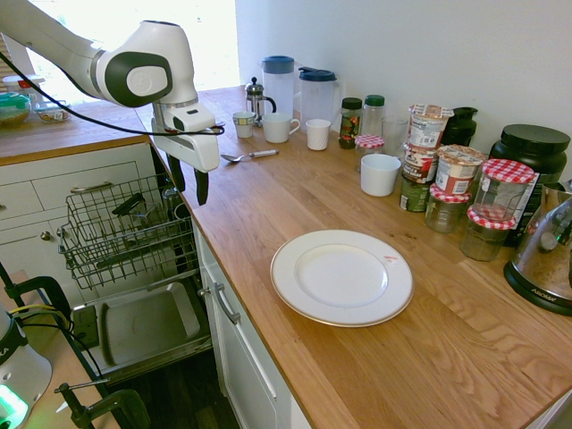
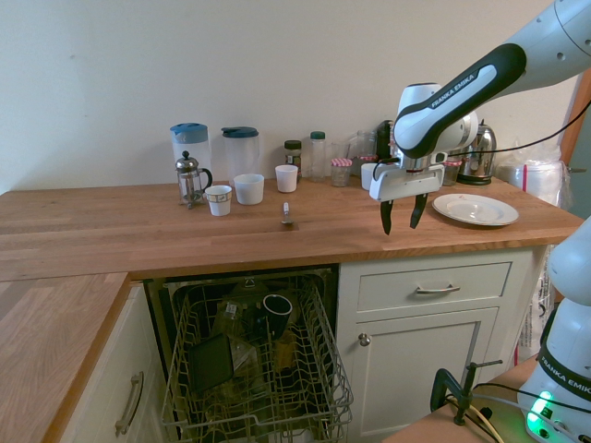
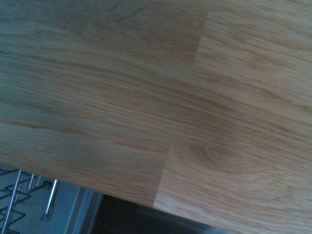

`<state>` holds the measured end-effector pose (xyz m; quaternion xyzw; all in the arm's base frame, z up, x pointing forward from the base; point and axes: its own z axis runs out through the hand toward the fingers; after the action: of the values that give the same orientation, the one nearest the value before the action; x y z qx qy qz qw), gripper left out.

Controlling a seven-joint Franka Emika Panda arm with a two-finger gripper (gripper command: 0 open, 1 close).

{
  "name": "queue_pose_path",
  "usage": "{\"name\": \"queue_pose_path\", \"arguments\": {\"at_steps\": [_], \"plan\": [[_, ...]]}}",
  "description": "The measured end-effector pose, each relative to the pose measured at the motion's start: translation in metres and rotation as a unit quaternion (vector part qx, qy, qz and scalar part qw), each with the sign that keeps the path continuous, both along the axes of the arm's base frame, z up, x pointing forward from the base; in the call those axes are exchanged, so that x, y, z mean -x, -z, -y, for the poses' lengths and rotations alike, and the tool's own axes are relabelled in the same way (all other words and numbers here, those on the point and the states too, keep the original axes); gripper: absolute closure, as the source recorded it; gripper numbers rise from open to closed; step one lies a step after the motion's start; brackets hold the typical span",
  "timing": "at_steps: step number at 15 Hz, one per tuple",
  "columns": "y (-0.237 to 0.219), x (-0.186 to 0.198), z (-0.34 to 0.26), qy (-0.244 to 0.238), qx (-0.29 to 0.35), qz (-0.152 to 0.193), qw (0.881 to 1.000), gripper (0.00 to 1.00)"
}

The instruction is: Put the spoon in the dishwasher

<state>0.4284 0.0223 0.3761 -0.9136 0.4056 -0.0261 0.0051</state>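
Second exterior view shows me my gripper (image 2: 404,218) open and empty above the counter edge (image 2: 277,254), well apart from the spoon (image 2: 286,215).

Arm extended horiz. across scene, wrist bent down. Gripper (image 1: 189,183) (image 2: 404,214) pointed straight down, fingers (image 2: 386,218) spread apart, nothing held between them. Positioned near counter's front edge, hovering.
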Motion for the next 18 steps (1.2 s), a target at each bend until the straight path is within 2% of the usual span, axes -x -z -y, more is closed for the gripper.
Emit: {"name": "queue_pose_path", "arguments": {"at_steps": [2,5,9,12,18], "plan": [[0.001,0.0,0.001,0.008,-0.004,-0.004,1.0,0.0],[-0.004,-0.013,-0.013,0.047,-0.01,0.002,0.999,0.0],[-0.016,-0.055,-0.063,0.09,-0.015,0.02,0.996,0.0],[-0.028,-0.091,-0.099,0.118,-0.01,0.046,0.992,0.0],[-0.028,-0.181,-0.142,0.169,-0.027,0.077,0.982,0.0]]}}
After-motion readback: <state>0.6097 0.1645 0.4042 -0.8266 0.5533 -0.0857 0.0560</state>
